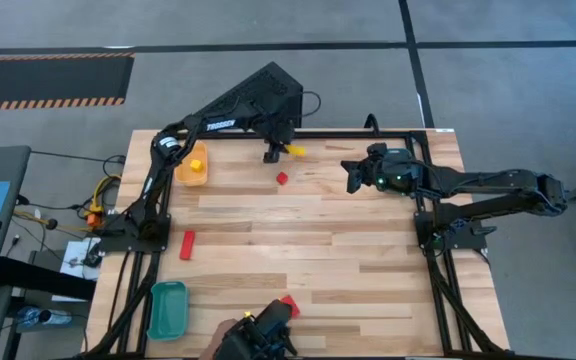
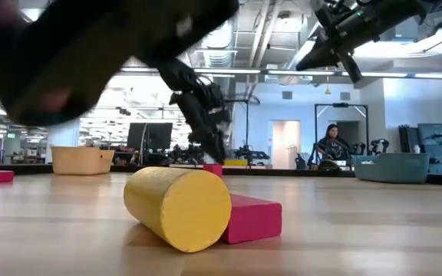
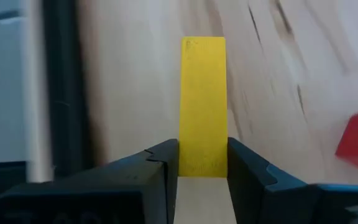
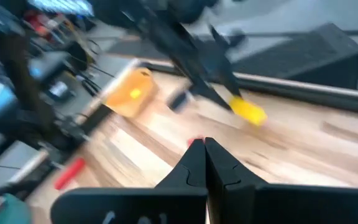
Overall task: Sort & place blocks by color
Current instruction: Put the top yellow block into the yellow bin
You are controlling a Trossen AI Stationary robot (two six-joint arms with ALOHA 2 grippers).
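My left gripper [image 1: 272, 153] is at the far edge of the table [image 1: 318, 260], its fingers [image 3: 157, 171] clamped on one end of a yellow bar block [image 3: 202, 102] (the bar sticks out straight ahead between them, just above the wood). My right gripper [image 1: 352, 176] hangs above the table with its two fingers pressed together on nothing, a little way from the same bar.

Counting from above, taking the yellow tray [image 1: 194, 166] as my landmark: one yellow block [image 1: 198, 165] lies inside the tray. The held bar is to the tray's right, along the far edge. One small red block [image 1: 282, 178] lies just beyond the bar, toward the table's middle. One red bar block [image 1: 187, 244] lies on the wood nearer than the tray, about halfway to the teal tray [image 1: 167, 307], which sits at the near left corner. At the near edge, far from the yellow tray, a yellow cylinder block [image 2: 179, 207] rests on its side touching one more red block [image 2: 253, 217].

That makes three yellow and three red that I can see, and two trays.
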